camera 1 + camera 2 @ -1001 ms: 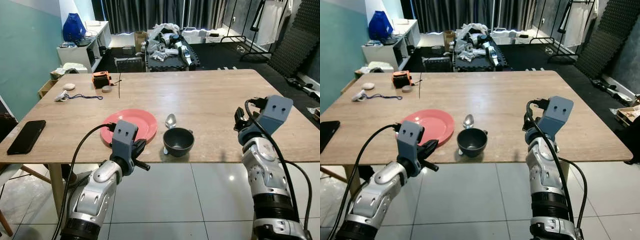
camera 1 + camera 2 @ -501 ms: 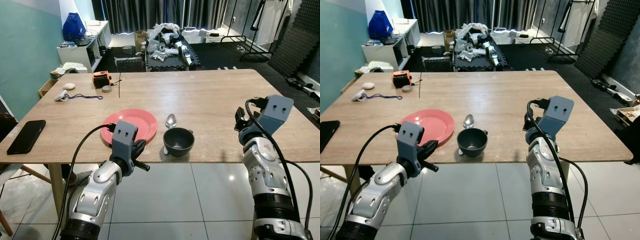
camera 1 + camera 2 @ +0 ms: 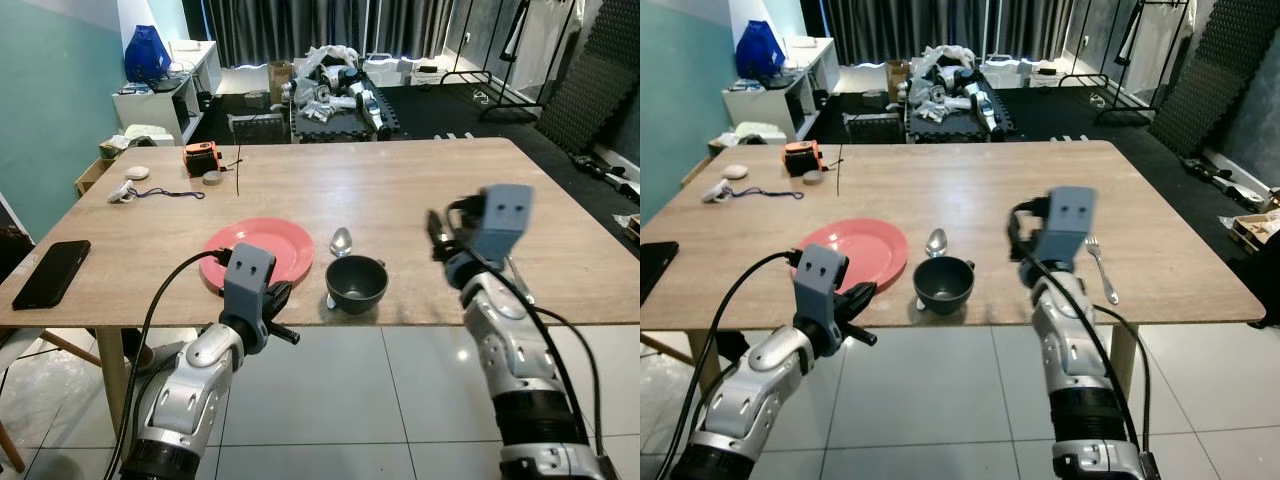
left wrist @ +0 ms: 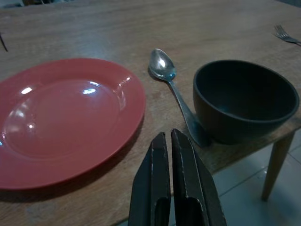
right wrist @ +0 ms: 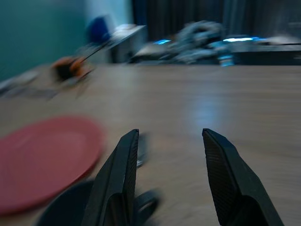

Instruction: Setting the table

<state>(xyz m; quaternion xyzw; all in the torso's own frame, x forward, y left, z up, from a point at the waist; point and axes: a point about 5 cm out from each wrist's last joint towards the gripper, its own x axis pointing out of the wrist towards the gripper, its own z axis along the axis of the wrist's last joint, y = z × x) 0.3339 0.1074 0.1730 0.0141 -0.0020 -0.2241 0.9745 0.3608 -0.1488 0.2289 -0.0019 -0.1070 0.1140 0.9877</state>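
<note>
A red plate [image 3: 258, 249] lies near the table's front edge, with a black bowl [image 3: 357, 283] to its right. A metal spoon [image 3: 341, 240] lies between them, its handle running under the bowl's side. A fork [image 3: 1100, 268] lies on the table further right. My left gripper [image 4: 165, 136] is shut and empty, held just below the front edge in front of the plate. My right gripper [image 5: 170, 134] is open and empty, hovering above the table right of the bowl and pointing toward the bowl and plate. The right wrist view is blurred.
The wooden table [image 3: 400, 190] has a black phone [image 3: 51, 273] at its left front, plus an orange device [image 3: 201, 157] and a white item with a blue cord [image 3: 125, 192] at the back left. Tiled floor lies below the front edge. Clutter and shelves stand beyond the table.
My right arm has swung left toward the bowl, uncovering the fork on the table. The left arm, plate, bowl and spoon have not moved.
</note>
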